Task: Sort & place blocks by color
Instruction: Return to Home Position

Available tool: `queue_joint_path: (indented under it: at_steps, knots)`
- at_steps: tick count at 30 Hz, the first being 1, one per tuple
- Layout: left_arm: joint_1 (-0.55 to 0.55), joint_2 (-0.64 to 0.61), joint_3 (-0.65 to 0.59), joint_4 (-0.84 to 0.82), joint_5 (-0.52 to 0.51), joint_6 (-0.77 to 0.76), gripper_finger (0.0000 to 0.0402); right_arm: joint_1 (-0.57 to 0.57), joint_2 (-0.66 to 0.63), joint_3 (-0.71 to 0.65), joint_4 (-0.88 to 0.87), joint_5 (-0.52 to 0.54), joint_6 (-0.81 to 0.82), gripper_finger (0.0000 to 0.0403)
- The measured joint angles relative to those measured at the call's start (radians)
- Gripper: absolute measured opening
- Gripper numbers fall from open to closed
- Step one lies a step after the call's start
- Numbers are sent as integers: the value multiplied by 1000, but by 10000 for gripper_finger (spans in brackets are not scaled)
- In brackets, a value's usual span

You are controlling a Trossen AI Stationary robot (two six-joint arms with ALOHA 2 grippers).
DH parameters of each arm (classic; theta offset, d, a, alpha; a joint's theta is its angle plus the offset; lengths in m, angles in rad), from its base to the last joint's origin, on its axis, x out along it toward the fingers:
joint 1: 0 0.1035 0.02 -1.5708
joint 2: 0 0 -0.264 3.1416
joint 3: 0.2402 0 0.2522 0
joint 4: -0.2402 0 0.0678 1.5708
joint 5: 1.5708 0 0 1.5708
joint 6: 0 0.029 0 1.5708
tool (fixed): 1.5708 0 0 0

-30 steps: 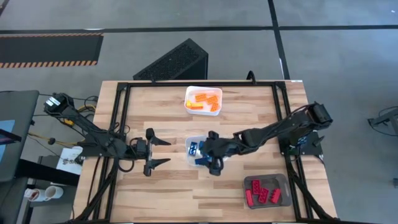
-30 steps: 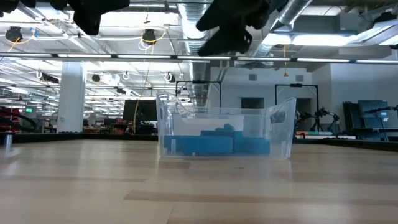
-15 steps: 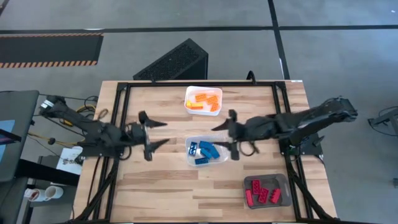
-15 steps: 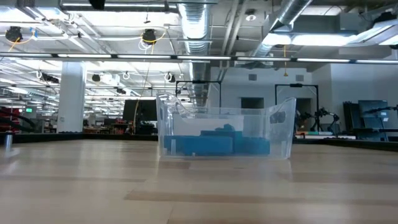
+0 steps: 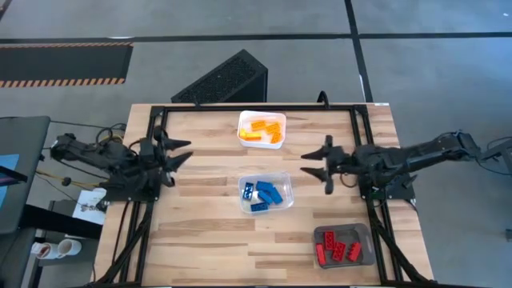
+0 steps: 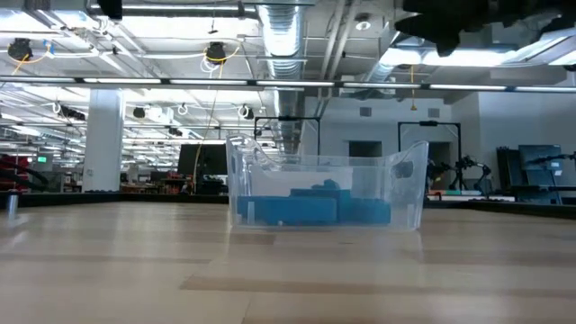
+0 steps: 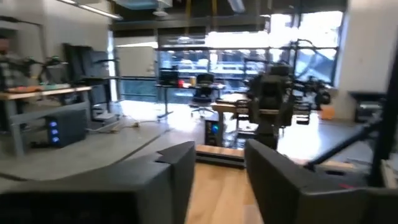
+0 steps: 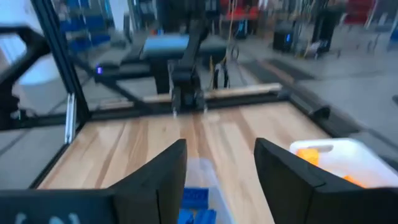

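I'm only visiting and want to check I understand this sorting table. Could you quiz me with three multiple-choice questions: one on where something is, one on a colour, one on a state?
1. Where is the grey tray holding the red blocks?
A) on the floor
B) in the middle
C) in a corner on the right gripper side

2. What colour are the blocks in the clear tray?
A) blue
B) red
C) green

3. How are the left gripper and right gripper?
A) both open, empty
B) both shut on blocks
C) both inside trays

Answers:
1 C: the high view shows it in that corner.
2 A: blue blocks fill it.
3 A: the fingers are spread with nothing between them.
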Motion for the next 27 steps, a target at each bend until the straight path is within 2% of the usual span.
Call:
queue_joint_path:
  at_steps: [4, 6, 7, 10, 13, 23, 27]
  knots:
    - [68, -97, -52, -9, 31, -29, 58, -16, -136, -88, 19, -1, -17, 188]
    - [106, -136, -64, -11, 95, -59, 18, -26, -209, -122, 18, -2, -24, 178]
    - [124, -153, -69, -14, 132, -74, 10, -28, -243, -139, 21, -2, -30, 173]
    - [170, -196, -100, -12, 242, -105, 8, -29, -344, -190, 14, -6, -32, 156]
    - [197, -227, -147, -15, 298, -134, 2, -16, -423, -239, 24, -8, -24, 139]
    - [203, -391, -351, 95, 377, -143, 0, 62, -621, -420, 15, -10, -17, 81]
    - [203, -398, -433, 172, 405, -145, 0, 80, -672, -473, -18, -8, -10, 58]
